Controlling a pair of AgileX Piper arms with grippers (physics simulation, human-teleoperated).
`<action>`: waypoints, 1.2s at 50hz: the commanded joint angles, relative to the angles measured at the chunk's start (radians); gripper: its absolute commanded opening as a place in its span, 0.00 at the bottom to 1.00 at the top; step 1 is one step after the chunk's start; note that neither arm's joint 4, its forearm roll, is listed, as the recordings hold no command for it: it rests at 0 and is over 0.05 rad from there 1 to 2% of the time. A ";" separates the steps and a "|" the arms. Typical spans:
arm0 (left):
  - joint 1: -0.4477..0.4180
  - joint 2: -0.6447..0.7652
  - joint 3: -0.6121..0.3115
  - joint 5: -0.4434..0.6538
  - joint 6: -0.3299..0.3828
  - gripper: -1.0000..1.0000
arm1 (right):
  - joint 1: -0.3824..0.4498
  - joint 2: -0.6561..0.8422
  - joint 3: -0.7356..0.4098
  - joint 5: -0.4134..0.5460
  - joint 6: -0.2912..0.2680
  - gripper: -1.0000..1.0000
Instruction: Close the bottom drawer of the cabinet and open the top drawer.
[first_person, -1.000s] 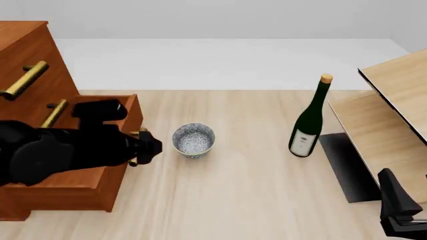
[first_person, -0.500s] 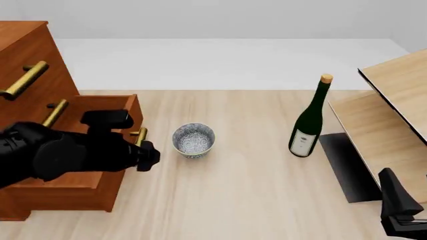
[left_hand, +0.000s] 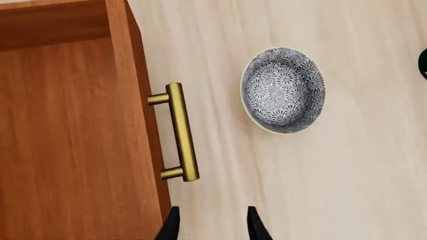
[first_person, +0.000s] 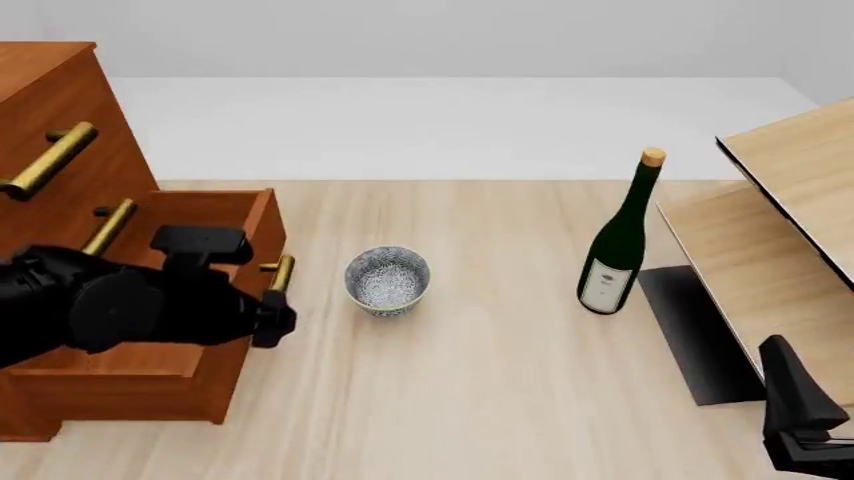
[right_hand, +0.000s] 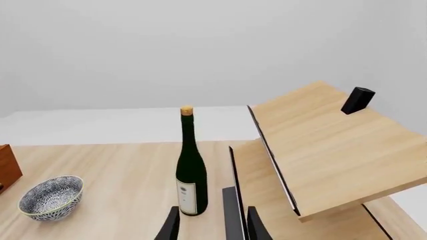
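Observation:
The reddish-brown cabinet (first_person: 54, 90) stands at the table's left. Its top drawer (first_person: 83, 108) sits shut, brass handle (first_person: 51, 158) showing. The bottom drawer (first_person: 160, 385) is pulled out toward the table's middle. Over the drawer's front edge hangs my left gripper (first_person: 274, 320), beside its brass handle (first_person: 278, 272). In the left wrist view the left gripper (left_hand: 212, 230) is open and empty, a short way from that handle (left_hand: 181, 132) on the drawer (left_hand: 73, 140). My right gripper (first_person: 801, 425) rests at the near right, and the right wrist view shows it (right_hand: 211, 230) open and empty.
A patterned bowl (first_person: 387, 280) sits just right of the open drawer. A dark green wine bottle (first_person: 618, 240) stands right of centre. Pale light-wood furniture (first_person: 787, 200) with a slanted top fills the right edge, with a dark mat (first_person: 694, 330) below it.
My left arm has drawn back to the left and toward the near side, uncovering the bottom drawer's handle. The drawer, bowl, bottle and right arm stay where they were.

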 joint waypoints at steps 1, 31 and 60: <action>0.036 0.013 0.021 -0.011 0.035 1.00 | -0.001 0.000 0.000 -0.001 0.000 1.00; 0.221 0.005 0.095 -0.039 0.286 1.00 | -0.002 0.000 0.000 0.000 0.002 1.00; 0.320 -0.063 0.170 -0.071 0.509 1.00 | -0.005 0.001 -0.002 0.000 0.014 1.00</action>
